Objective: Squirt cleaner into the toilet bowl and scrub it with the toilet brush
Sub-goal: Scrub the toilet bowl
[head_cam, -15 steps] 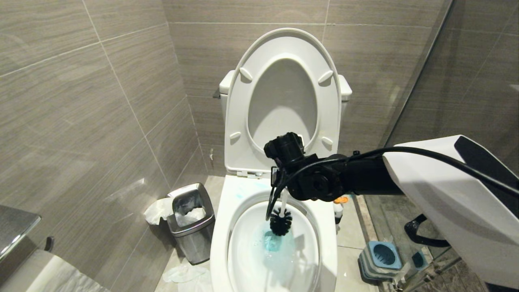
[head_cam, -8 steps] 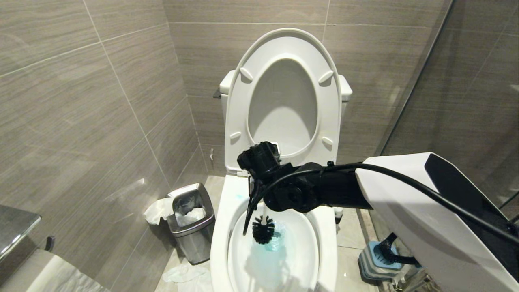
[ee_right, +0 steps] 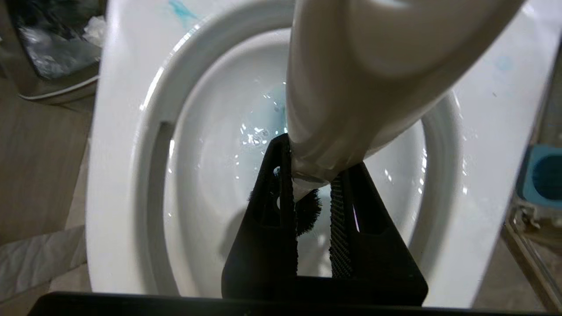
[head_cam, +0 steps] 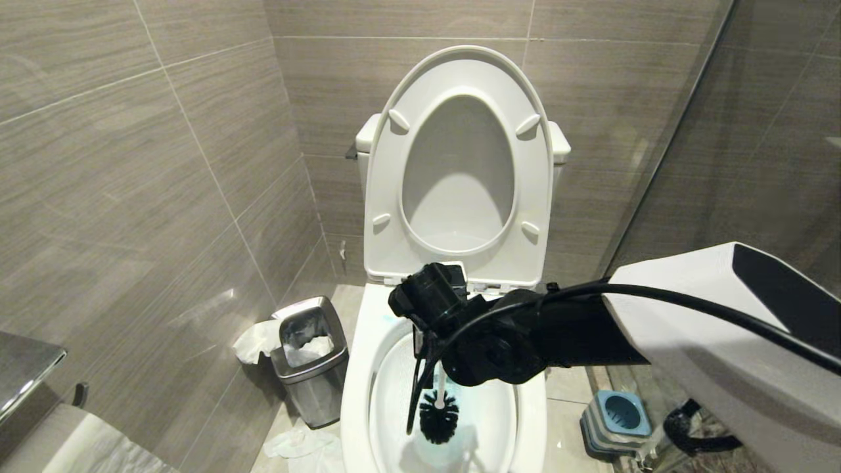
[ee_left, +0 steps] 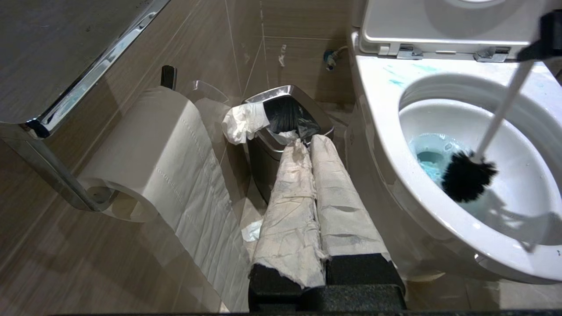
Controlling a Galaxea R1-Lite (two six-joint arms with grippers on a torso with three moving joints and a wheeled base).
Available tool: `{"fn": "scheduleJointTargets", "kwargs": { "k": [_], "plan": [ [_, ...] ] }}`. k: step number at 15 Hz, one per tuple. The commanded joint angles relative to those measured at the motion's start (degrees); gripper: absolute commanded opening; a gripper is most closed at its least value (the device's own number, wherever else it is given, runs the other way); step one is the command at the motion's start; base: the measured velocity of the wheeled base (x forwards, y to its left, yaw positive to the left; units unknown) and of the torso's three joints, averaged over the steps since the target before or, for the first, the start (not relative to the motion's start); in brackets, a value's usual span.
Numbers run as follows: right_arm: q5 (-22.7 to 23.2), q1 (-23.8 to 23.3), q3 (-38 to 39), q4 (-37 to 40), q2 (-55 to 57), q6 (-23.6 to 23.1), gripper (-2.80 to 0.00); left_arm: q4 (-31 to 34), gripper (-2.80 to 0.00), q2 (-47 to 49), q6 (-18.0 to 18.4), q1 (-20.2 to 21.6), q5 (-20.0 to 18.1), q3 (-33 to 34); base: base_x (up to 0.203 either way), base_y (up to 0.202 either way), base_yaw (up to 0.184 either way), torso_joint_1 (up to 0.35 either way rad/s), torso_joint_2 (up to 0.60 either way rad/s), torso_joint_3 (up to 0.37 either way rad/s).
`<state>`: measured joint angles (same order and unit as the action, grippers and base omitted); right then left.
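The right pincer (ee_right: 314, 193) hangs over the toilet bowl (head_cam: 358, 401), pointing down into it, its two black fingers (ee_right: 268, 228) clamped on the white handle of the toilet brush (head_cam: 439, 415); the handle runs down from the pincer at a slight tilt, and the round black bristle head sits below the pincer, low inside the bowl near its front wall; just beyond the bristles, deeper in the bowl, lies a pool of blue-tinted water (ee_left: 428, 160), and blue smears mark the rim on the hinge side of the pincer; behind the pincer the seat and lid (head_cam: 460, 79) stand raised against the cistern; to the pincer's left, on the floor beside the bowl, stands a small steel waste bin (head_cam: 315, 368) stuffed with paper; to its right, also on the floor, sits the square blue-grey brush holder (head_cam: 617, 420).

The left pincer (ee_left: 312, 145) is held low and well apart from the bowl, off to the left of the working arm; its paper-wrapped fingers (ee_left: 290, 206) are pressed together with nothing between them, pointing toward the bin; a paper roll (ee_left: 145, 145) hangs on the wall on its far side from the bowl.
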<state>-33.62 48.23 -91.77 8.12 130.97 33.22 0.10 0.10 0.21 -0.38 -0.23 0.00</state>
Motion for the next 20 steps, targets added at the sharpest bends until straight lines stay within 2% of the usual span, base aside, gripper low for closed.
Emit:
{"fn": "scheduleJointTargets", "kwargs": {
  "k": [1,3,7,9,12,14,16,20],
  "plan": [
    [-0.3,-0.8,7.7,-0.1,-7.1,2.0,-2.8,0.0,-2.8,0.0,0.1,0.0,0.0,0.0,0.0,0.0,0.0,0.0,0.0,0.0],
    [-0.4,-3.8,9.8,-0.4,-9.0,2.7,-2.8,0.0,-2.8,0.0,0.1,0.0,0.0,0.0,0.0,0.0,0.0,0.0,0.0,0.0],
    [-0.3,-7.0,7.3,-0.5,-8.3,2.6,-2.8,0.0,-2.8,0.0,0.0,0.0,0.0,0.0,0.0,0.0,0.0,0.0,0.0,0.0],
    [-0.4,-7.4,4.8,-0.4,-6.5,2.4,-2.8,0.0,-2.8,0.0,0.0,0.0,0.0,0.0,0.0,0.0,0.0,0.0,0.0,0.0],
    [-0.6,-7.4,-3.1,-0.1,-1.9,2.0,-2.8,0.0,-2.8,0.0,0.1,0.0,0.0,0.0,0.0,0.0,0.0,0.0,0.0,0.0],
    [-1.2,-7.1,-9.4,0.2,1.8,1.3,-2.8,0.0,-2.8,0.0,0.0,0.0,0.0,0.0,0.0,0.0,0.0,0.0,0.0,0.0],
    [-1.5,-4.4,-14.3,2.5,4.0,1.0,-2.8,0.0,-2.8,0.0,0.0,0.0,0.0,0.0,0.0,0.0,0.0,0.0,0.0,0.0],
    [-1.5,-0.2,-12.3,4.0,2.5,1.9,-2.8,0.0,-2.8,0.0,0.1,0.0,0.0,0.0,0.0,0.0,0.0,0.0,0.0,0.0]
  ]
}}
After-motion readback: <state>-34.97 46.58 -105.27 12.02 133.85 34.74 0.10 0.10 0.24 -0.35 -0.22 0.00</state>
